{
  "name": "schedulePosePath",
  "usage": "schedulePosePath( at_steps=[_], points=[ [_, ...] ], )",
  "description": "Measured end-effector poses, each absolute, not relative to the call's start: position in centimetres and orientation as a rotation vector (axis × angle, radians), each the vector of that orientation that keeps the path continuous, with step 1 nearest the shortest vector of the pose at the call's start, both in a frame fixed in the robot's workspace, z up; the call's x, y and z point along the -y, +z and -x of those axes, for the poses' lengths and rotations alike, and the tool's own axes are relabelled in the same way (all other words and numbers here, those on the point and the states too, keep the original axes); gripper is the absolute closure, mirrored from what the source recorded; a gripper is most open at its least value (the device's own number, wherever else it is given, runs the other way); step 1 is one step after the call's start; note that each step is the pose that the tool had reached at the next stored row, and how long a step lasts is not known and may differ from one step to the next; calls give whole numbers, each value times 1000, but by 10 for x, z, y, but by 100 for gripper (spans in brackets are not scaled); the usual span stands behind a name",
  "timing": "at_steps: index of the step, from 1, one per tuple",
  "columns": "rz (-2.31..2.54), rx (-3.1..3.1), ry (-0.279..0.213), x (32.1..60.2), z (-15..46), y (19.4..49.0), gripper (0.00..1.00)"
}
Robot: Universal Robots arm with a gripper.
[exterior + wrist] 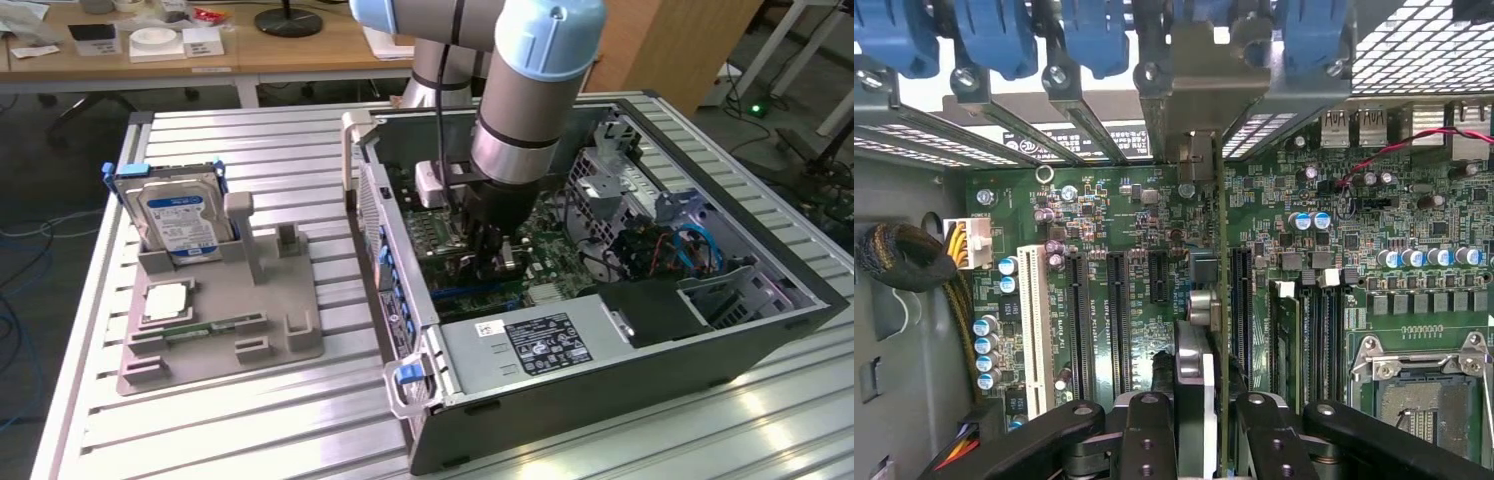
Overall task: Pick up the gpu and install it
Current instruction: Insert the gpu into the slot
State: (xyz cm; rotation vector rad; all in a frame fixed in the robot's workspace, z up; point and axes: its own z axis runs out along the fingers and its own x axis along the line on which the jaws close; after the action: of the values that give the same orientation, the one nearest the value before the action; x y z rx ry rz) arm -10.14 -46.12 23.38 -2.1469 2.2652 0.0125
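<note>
One gpu [1220, 300] edge-on in the gripper [1206, 420], lower edge hidden.

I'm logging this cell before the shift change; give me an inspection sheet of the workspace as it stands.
Surface: ribbed aluminium table, carrying an open computer case and a grey parts holder.
Job's things: gpu stands on edge over the motherboard, inside the case.
Clutter: hard drive and memory stick sit in the holder.
Grippers: gripper opening around gpu, down inside the case.
Cables: red wire, yellow bundle, blue cables.
Surroundings: wooden desk behind.
</note>
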Motion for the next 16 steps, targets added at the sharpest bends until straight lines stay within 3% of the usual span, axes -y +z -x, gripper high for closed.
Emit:
schedulePosePath(
  at_steps=[16],
  points=[
    [2147, -2265, 12, 460, 101, 234, 72]
  ],
)
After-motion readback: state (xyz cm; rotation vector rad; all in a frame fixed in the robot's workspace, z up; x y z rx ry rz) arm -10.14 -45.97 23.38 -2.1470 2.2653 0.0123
